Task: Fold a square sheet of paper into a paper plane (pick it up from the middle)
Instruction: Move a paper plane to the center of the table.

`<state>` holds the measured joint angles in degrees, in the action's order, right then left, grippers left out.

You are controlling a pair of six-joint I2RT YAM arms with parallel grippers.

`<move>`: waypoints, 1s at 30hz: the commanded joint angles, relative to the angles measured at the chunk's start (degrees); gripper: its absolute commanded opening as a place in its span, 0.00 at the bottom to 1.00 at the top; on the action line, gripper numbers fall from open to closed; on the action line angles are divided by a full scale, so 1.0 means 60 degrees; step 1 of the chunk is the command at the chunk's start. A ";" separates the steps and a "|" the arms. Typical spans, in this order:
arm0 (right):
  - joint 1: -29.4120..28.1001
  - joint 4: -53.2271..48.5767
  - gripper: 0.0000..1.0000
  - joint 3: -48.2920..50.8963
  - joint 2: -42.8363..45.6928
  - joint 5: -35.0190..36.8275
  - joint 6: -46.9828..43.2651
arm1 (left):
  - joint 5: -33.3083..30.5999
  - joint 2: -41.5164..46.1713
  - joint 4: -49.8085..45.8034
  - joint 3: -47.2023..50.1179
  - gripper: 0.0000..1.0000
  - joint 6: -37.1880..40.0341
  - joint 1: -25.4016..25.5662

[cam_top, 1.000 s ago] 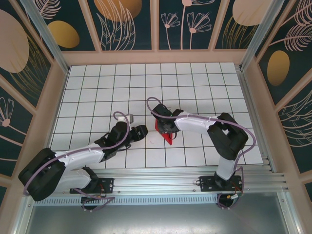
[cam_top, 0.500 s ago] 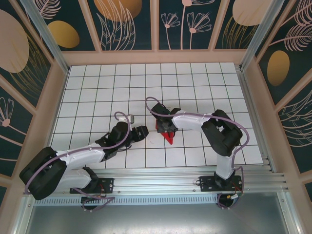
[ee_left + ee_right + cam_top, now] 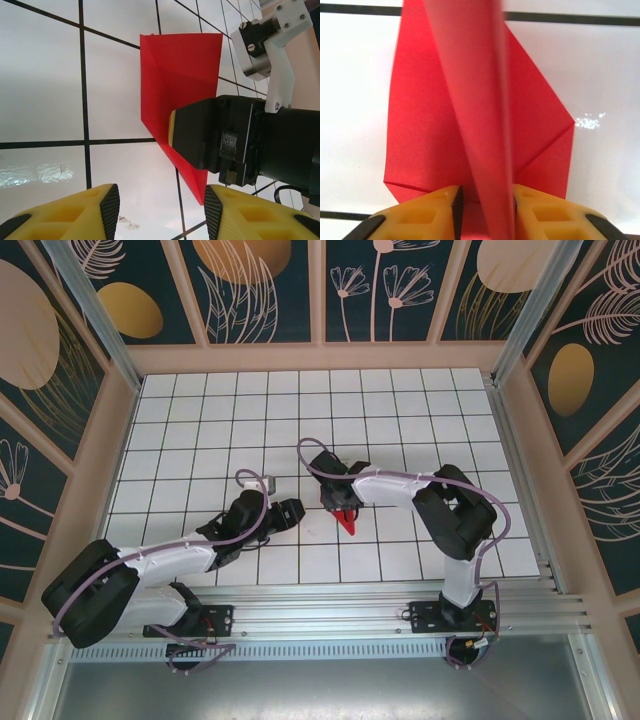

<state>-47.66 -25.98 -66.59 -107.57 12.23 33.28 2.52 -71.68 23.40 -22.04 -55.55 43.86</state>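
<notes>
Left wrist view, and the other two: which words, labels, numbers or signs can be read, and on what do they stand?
No text can be read.
The small sticker on the black body of the right gripper: print too small to read.
There is no writing on the red paper or the white grid table.

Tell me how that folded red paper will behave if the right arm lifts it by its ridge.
The folded red paper is thin, so probably light and easily crushed. Its upright ridge, in the right end effector, likely stiffens it, but the flat wings would probably droop. On the glossy table it may slide when nudged.
</notes>
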 commanded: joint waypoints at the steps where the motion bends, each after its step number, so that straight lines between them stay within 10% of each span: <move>1: 0.0111 -0.0551 0.22 -0.0427 0.0023 0.0305 -0.0124 | 0.0108 -0.0021 0.0233 -0.0165 0.50 0.0162 0.0000; 19: 0.1197 -0.0036 0.06 -0.1764 -0.0897 -0.0643 -0.0599 | -0.0033 0.0335 -0.0140 -0.0091 0.51 0.0255 -0.0003; 30: 0.1263 -0.0238 0.31 -0.1807 -0.0322 -0.0770 -0.0956 | -0.0822 0.1173 -0.0636 -0.0003 0.51 0.0534 -0.0003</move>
<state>-40.27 -25.93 -76.14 -113.49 7.55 28.86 0.08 -66.39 21.58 -22.06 -54.37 43.86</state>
